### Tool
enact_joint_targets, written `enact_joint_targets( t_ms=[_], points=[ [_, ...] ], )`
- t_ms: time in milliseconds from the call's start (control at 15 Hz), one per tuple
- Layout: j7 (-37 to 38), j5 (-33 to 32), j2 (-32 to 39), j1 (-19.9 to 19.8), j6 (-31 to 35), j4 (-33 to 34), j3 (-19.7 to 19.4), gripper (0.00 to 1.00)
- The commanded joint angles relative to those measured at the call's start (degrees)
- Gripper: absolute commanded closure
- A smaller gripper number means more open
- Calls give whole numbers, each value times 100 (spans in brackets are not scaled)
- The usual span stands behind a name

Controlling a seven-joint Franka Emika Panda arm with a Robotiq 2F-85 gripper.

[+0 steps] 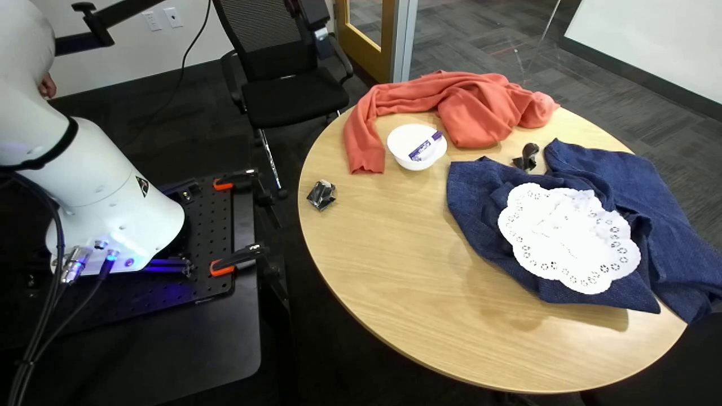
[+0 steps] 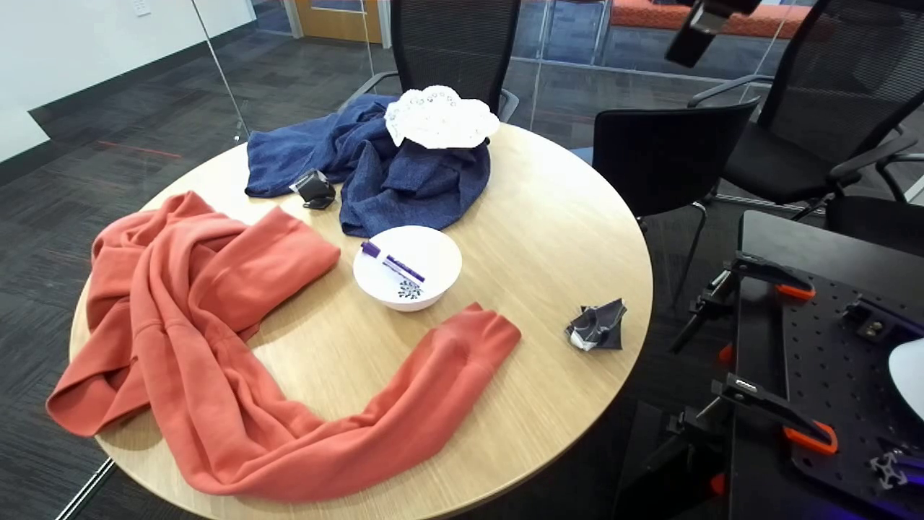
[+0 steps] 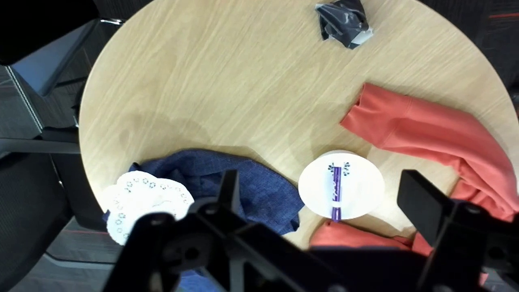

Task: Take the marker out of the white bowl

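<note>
One marker (image 3: 337,187) in white bowl (image 3: 363,190) | long axis tilted, cap end (image 3: 336,214) toward orange cloth (image 2: 180,318) | pincer (image 3: 319,194) spread

Ofc, blk mesh chair (image 2: 455,50), glass wall (image 2: 540,72), carpet flr (image 2: 43,245)

Shadows are soft; end effector (image 3: 323,194) seems blurred.

The white bowl (image 3: 363,190) looks smooth, the table (image 1: 406,270) wooden, the doily (image 1: 569,237) papery, the red cloth (image 1: 474,107) matt.
</note>
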Motion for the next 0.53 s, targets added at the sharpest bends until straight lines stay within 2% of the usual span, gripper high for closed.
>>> enact_joint_targets(
  t_ms=[0, 200, 467],
  points=[
    [116, -25, 1001, 40, 570, 335, 243, 0],
    [224, -150, 1760, -15, 1095, 638, 438, 0],
    [225, -238, 2750, -20, 1486, 1289, 497, 0]
  ],
)
